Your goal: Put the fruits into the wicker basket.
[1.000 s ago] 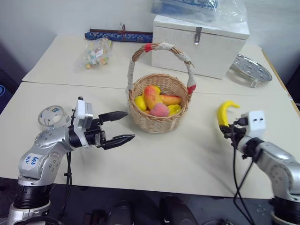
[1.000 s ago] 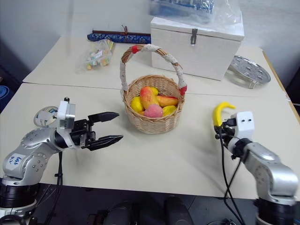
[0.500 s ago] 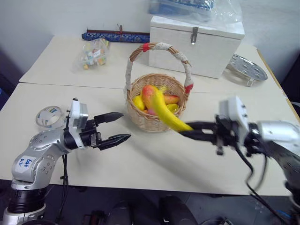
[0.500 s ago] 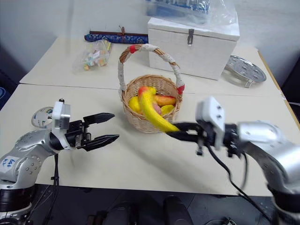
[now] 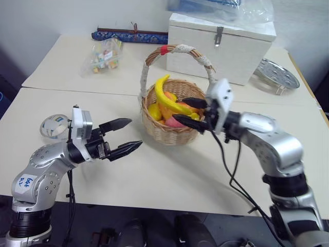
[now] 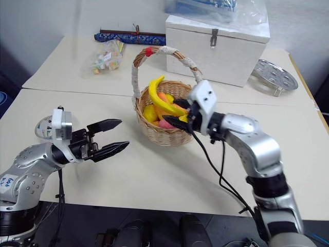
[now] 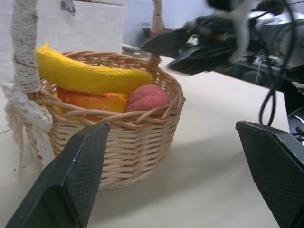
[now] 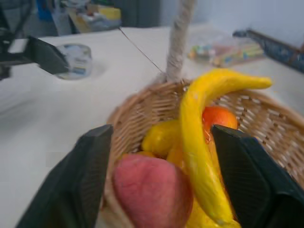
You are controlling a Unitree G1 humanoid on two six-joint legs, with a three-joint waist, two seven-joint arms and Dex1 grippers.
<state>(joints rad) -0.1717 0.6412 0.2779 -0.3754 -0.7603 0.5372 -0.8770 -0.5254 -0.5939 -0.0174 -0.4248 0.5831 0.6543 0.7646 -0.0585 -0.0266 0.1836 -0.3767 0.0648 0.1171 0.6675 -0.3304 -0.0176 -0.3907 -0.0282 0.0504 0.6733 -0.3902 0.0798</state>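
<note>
Bench (image 5: 169, 175): cream, flat.

Wicker basket (image 5: 172, 131): centre of bench; stiff weave, light; likely best lifted at the cloth-wrapped arched handle (image 5: 177, 50).

Right tool (image 5: 194, 109): at the basket's 3 o'clock rim, jaws parted, grasping nothing.

Left tool (image 5: 126, 135): at the basket's 9 o'clock, apart from it, released and empty.

Banana (image 5: 167, 98): lying on top of the basket's fruit pile; light, smooth, bruisable; take mid-length.

Peach (image 7: 146, 98): in the basket, near rim; soft; grip gently across its middle.
</note>
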